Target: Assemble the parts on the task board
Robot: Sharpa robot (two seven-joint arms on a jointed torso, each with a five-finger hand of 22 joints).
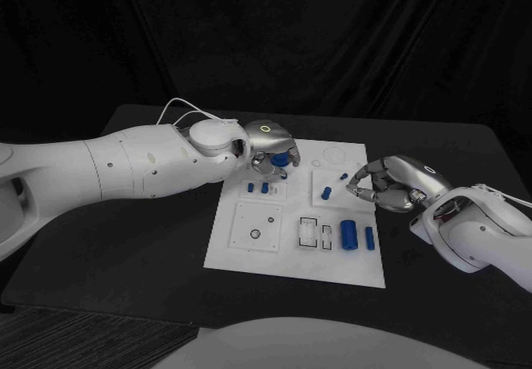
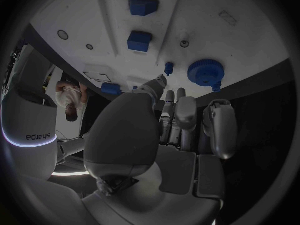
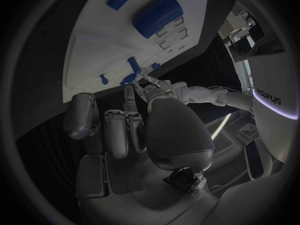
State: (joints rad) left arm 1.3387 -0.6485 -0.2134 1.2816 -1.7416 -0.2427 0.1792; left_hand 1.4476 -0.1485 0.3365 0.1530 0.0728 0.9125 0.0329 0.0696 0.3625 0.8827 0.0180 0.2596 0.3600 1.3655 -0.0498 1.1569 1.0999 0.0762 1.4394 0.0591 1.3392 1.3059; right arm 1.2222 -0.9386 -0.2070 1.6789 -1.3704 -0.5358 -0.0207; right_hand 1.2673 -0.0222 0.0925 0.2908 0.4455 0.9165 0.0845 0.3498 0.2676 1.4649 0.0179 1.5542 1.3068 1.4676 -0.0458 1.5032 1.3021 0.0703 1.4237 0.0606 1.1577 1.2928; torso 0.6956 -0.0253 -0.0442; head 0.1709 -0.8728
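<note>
Left hand (image 1: 270, 146) fingers curled downward; right hand (image 1: 390, 183) fingers curled inward.

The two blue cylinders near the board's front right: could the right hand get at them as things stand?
Probably yes. The right hand hovers over the task board's right edge, just behind the two blue cylinders, holding nothing visible, with nothing lying between.

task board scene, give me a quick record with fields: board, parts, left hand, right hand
board: white task board in the middle of the black table
parts: two blue cylinders lying near the board's right edge; small blue pieces nearer the left hand; round blue gear at the board's far edge
left hand: left hand over the gear, whether it grips it cannot be told
right hand: right hand at the board's right edge, fingers curled, nothing seen in it
</note>
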